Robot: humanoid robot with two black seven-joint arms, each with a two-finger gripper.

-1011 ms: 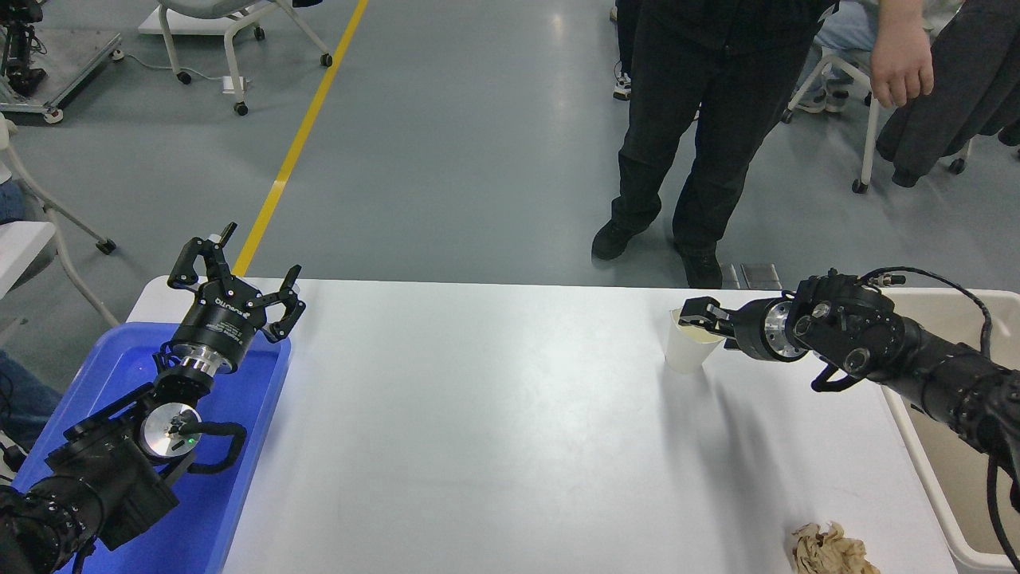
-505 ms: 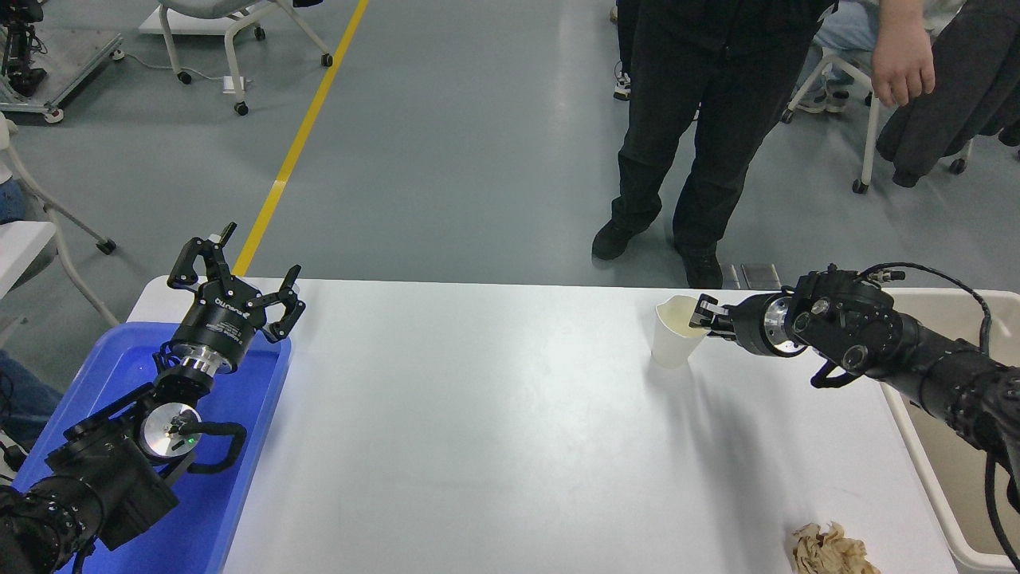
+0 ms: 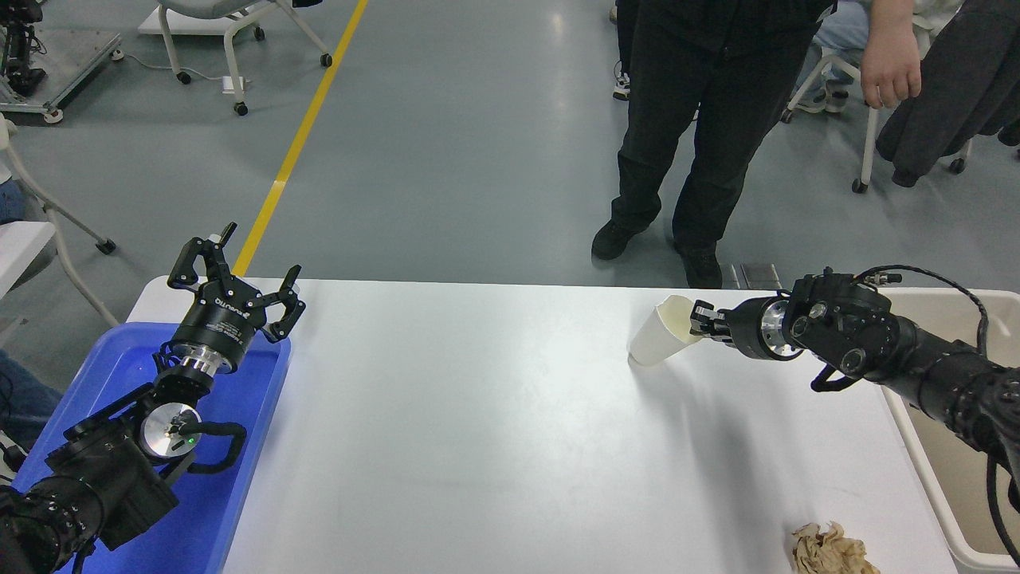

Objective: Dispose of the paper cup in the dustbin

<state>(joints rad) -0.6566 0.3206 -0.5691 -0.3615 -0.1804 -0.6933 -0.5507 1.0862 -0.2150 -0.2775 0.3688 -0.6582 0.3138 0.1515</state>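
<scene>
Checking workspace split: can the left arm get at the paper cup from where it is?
Probably not. The left hand hangs open over the blue tray at the table's far-left end; the paper cup is far right, tilted, pinched at its rim by the right hand.

A robotics lab or test hall, seen from beside a white table (image 3: pixel 494 446). The floor (image 3: pixel 462 135) is smooth grey industrial coating with a yellow safety line (image 3: pixel 299 139) painted across it, running away beyond the left gripper (image 3: pixel 239 275). White chairs on castors (image 3: pixel 239 40) stand past that line, and a metal equipment stand (image 3: pixel 48 72) sits in the far corner on the same side. Beyond the right gripper (image 3: pixel 700 323), a person in dark trousers and black shoes (image 3: pixel 685 135) stands watching at the table's far edge, with one hand (image 3: pixel 891 68) hanging at their side and more wheeled chairs nearby. Two black robot arms reach over the table.
</scene>
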